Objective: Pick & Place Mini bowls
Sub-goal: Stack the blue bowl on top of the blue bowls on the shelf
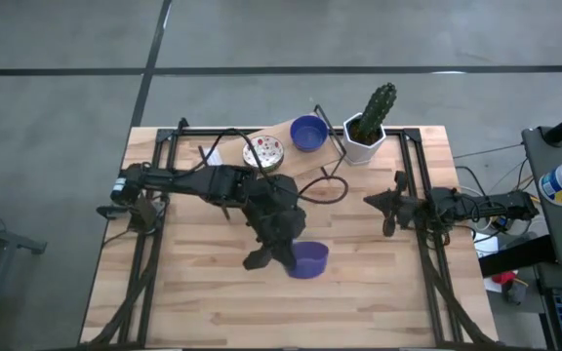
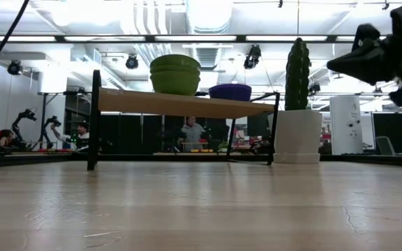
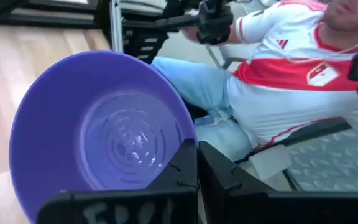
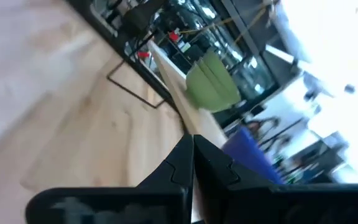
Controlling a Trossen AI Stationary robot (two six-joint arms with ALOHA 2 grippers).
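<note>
My left gripper (image 1: 283,255) (image 3: 194,148) is over the table's near middle, shut on a deep blue mini bowl (image 1: 312,259) (image 3: 98,134). Neither shows in the low view. On the raised wooden shelf (image 1: 286,132) (image 2: 187,104) at the far side stand another blue bowl (image 1: 307,133) (image 2: 230,91) (image 4: 248,149) and a cream speckled bowl (image 1: 262,152). From the side, the speckled bowl is a green-walled stack (image 2: 175,74) (image 4: 212,82). My right gripper (image 1: 388,211) (image 2: 368,57) (image 4: 191,163) waits shut to the right, above the table, touching nothing. My left gripper pinches the blue bowl's wall at the rim (image 3: 186,134), one finger inside the bowl (image 3: 180,171) and the other outside (image 3: 224,177). The bowl sticks out to the gripper's right with its mouth up. It appears lifted clear of the table.
A white hexagonal pot with a cactus (image 1: 367,132) (image 2: 297,111) stands on the table at the shelf's right end. Black frame rails (image 1: 154,244) (image 1: 422,253) run along both sides. A person in a white and red shirt (image 3: 291,74) is beyond the table.
</note>
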